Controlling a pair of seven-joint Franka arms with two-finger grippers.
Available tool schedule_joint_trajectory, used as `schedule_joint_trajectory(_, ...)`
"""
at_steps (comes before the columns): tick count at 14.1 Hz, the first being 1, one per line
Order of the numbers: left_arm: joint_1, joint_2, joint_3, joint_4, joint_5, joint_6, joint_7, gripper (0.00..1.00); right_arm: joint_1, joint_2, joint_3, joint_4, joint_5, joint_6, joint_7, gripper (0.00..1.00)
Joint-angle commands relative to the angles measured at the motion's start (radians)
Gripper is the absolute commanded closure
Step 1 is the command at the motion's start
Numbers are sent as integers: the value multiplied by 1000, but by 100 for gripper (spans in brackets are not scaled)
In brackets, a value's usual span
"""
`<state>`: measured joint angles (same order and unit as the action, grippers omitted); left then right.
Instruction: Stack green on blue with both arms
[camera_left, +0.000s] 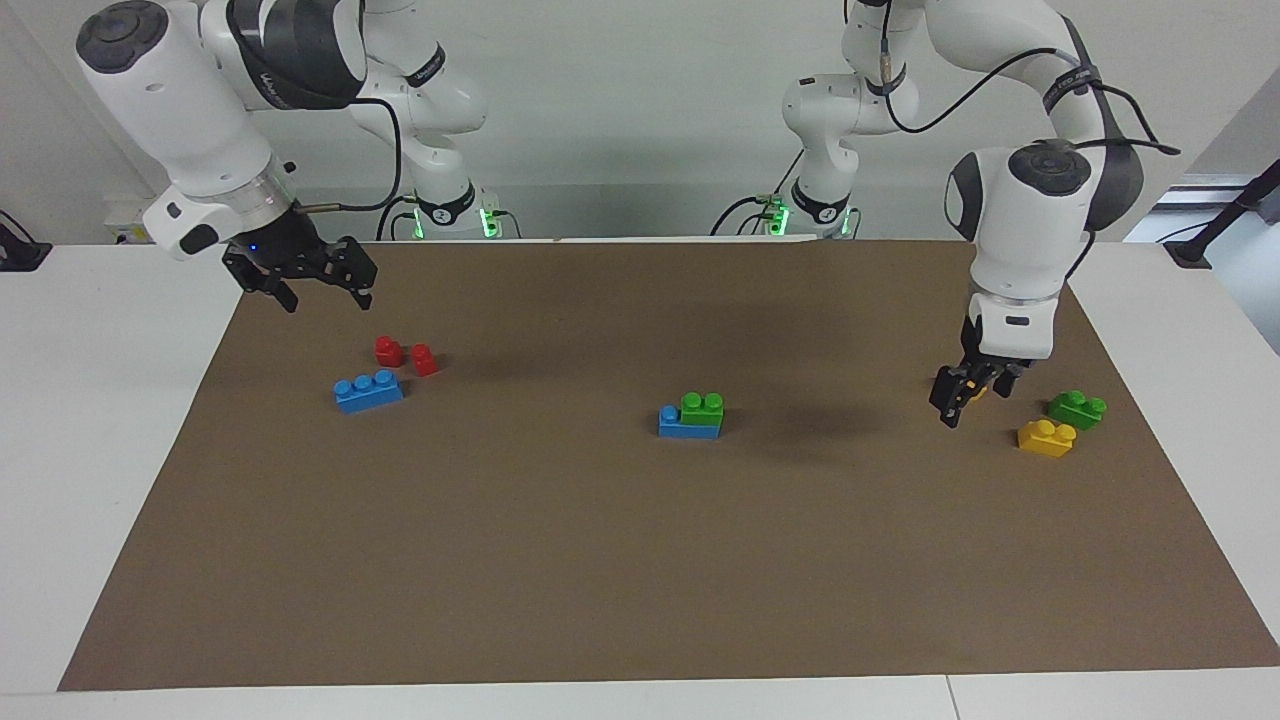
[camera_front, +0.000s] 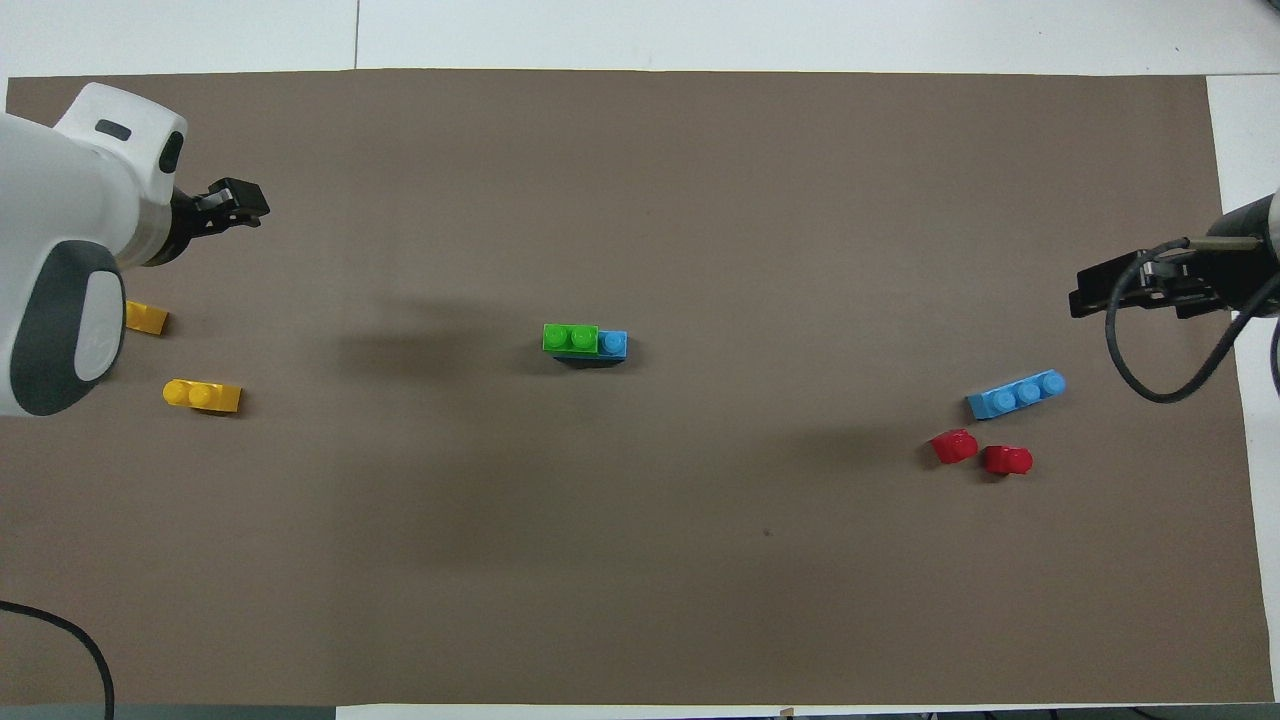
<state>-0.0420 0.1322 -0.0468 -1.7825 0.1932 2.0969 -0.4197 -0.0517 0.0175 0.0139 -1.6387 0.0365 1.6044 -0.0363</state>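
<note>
A green brick (camera_left: 702, 405) sits on one end of a blue brick (camera_left: 678, 423) at the mat's middle; the stack also shows in the overhead view, green brick (camera_front: 570, 337) on blue brick (camera_front: 613, 343). A second blue brick (camera_left: 368, 390) (camera_front: 1016, 393) lies toward the right arm's end. A second green brick (camera_left: 1077, 408) lies toward the left arm's end, hidden by the arm in the overhead view. My left gripper (camera_left: 962, 398) (camera_front: 235, 203) is open and empty, raised near that green brick. My right gripper (camera_left: 322, 288) (camera_front: 1100, 285) is open and empty, raised near the second blue brick.
Two red pieces (camera_left: 388, 350) (camera_left: 424, 359) lie just nearer to the robots than the second blue brick. A yellow brick (camera_left: 1046, 437) lies beside the second green brick. Another yellow brick (camera_front: 202, 395) lies nearer to the robots. A brown mat (camera_left: 640, 560) covers the table.
</note>
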Motion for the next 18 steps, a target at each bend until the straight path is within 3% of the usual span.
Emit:
schedule_joint_trajectory(1, 34, -20, -4, 87, -79, -148, 238, 0, -16, 19, 14, 40, -38, -32, -31, 0)
schedule_joint_trajectory(3, 34, -29, -4, 133, -89, -251, 279, 0, -14, 19, 14, 40, -38, -40, 4, 0)
schedule_joint_trajectory(7, 31, -98, -7, 134, -124, -363, 283, 0, -16, 33, 14, 40, -29, -40, 21, 0)
schedule_joint_trajectory(18, 34, -100, -2, 210, -230, -494, 398, 0, -8, 32, 14, 40, -78, -37, 65, 0)
